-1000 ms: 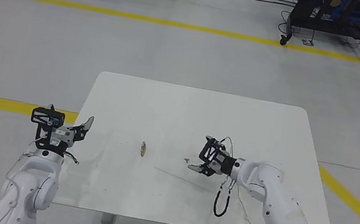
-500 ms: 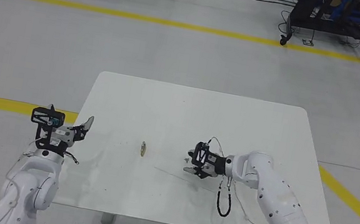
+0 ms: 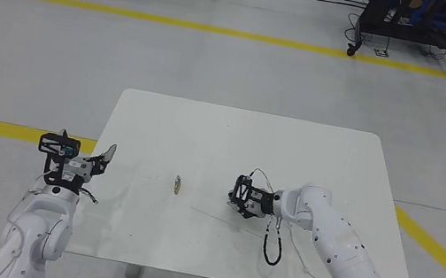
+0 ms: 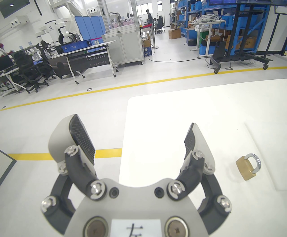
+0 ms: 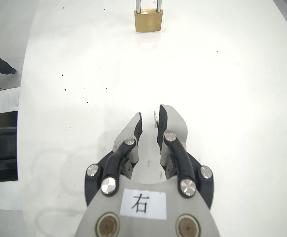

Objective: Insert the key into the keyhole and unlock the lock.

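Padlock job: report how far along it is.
Done: nothing yet; the brass padlock lies on the table, shackle closed, nothing inserted. In hand: the right hand brackets the small key on the table, jaws not closed on it. Left: grasp, insert, turn. The left hand hangs open by the table's edge.
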Controlling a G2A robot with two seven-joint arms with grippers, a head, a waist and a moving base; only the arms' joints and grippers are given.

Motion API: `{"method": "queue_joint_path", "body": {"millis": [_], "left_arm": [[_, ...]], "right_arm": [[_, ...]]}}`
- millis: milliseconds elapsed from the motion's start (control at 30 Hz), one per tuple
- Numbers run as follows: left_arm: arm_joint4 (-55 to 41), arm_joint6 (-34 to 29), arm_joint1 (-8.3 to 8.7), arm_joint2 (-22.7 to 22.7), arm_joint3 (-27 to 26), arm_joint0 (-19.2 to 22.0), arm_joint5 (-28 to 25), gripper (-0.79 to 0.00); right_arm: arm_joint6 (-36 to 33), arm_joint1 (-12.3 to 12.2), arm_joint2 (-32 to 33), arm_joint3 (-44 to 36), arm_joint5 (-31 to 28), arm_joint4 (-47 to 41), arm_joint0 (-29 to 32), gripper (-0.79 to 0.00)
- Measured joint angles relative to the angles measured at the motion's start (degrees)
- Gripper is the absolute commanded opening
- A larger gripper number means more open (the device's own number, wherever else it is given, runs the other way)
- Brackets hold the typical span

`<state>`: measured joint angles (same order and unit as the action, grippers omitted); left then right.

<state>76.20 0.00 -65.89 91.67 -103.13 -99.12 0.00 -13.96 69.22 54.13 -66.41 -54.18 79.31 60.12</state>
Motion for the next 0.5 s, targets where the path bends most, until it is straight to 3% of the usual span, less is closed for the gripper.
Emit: {"method": "queue_joint_path", "body": {"millis": [67, 500], "left_arm": [[0.0, 0.0, 0.0, 0.0, 0.0, 0.0, 0.0, 0.0], [0.0, 0.0, 0.0, 0.0, 0.0, 0.0, 0.0, 0.0]], "right_arm": [[-0.3, 0.1, -0.4, 0.1, 0.0, 0.1, -0.3, -0.785], [0.6, -0.8, 0.3, -2.4, 0.8, 1.5, 0.5, -0.785]]}}
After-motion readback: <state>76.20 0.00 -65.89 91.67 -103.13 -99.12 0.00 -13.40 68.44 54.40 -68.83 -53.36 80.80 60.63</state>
